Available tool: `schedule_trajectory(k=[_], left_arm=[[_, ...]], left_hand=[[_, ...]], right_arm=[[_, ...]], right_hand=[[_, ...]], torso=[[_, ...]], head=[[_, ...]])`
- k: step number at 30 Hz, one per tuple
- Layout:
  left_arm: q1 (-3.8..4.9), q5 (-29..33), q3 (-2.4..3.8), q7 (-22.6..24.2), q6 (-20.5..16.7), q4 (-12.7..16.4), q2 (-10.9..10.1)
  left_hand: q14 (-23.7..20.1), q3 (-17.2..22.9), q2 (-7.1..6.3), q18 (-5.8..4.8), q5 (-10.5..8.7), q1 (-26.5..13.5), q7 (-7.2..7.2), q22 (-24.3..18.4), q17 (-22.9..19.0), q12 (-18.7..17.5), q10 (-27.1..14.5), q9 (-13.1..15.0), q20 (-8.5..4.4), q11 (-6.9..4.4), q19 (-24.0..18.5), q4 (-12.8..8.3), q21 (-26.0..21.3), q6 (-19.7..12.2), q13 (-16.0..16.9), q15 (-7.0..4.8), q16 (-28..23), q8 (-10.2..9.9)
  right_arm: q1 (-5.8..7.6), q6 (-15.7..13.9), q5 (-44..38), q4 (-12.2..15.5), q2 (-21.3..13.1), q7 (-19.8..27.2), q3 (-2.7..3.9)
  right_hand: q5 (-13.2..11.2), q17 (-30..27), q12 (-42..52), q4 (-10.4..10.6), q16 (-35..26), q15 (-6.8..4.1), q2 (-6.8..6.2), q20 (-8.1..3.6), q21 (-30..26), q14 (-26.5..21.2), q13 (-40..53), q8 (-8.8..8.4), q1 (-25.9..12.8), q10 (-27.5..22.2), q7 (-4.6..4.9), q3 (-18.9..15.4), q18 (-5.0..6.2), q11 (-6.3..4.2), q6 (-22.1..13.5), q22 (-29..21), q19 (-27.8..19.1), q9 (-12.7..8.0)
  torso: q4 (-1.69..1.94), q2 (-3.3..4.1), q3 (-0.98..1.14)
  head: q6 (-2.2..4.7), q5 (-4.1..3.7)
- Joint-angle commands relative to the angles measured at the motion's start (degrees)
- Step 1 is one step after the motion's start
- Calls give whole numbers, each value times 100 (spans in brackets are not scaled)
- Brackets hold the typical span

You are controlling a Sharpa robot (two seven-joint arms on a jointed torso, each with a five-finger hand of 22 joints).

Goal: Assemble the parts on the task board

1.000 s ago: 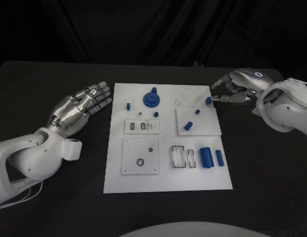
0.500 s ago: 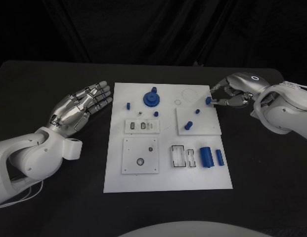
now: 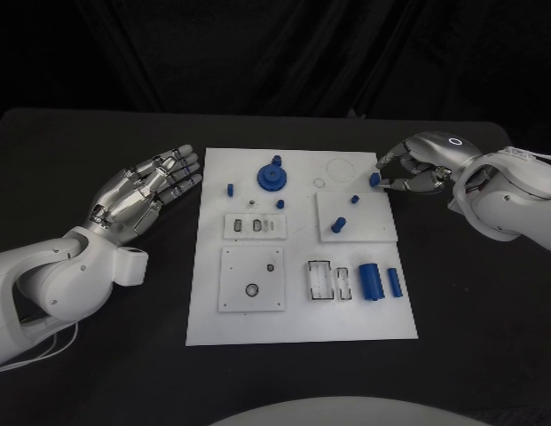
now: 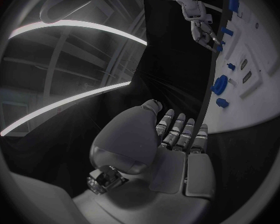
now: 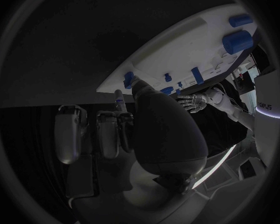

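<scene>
The right hand (image 3: 419, 165) has its fingers around a small blue peg (image 3: 375, 180) at the task board's (image 3: 298, 302) far right edge. The left hand (image 3: 142, 193) is held beside the board above the bench (image 3: 83, 142), fingers spread, holding nothing.

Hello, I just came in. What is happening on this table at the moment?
A robot is assembling small blue parts on the white task board on a black table. Its right hand is at the board's far right edge, with its fingers around a small blue peg; whether they already grip it is unclear. The left hand is held open in the air beside the board's left edge, holding nothing.
</scene>
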Motion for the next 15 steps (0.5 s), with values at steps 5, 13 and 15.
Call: schedule_trajectory(k=[5,13,15], left_arm=[[-15,-18,3,899,115,-9,9],[-17,-18,3,879,129,-23,12],[-17,-18,3,875,133,-24,12]], left_hand=[[-4,47,-39,-72,8,-20,51,0,7,27,12,4,16,42,11,-8,-22,1,4,38,45,28],[-4,47,-39,-72,8,-20,51,0,7,27,12,4,16,42,11,-8,-22,1,4,38,45,28],[-4,47,-39,-72,8,-20,51,0,7,27,12,4,16,42,11,-8,-22,1,4,38,45,28]], right_arm=[[-17,40,-9,-18,23,-161,4],[-29,56,-9,-40,72,-162,4],[-36,45,-9,-45,80,-161,4]], right_hand=[[24,1439,-39,-32,-45,26,5,-16,-69,567,1439,-41,59,523,7,-3,61,14,-28,1169,29,-8],[-3,1406,-45,-20,-73,31,-9,-12,-106,550,1431,-46,61,514,14,-15,69,21,-44,1157,8,-14],[-17,1389,-50,-14,-88,33,-13,-11,-132,541,1425,-45,59,506,16,-20,76,23,-45,1148,-8,-15]], torso=[[8,2,-2],[1,0,-3],[2,0,-3]], head=[[-15,-15],[-45,3],[-48,3]])
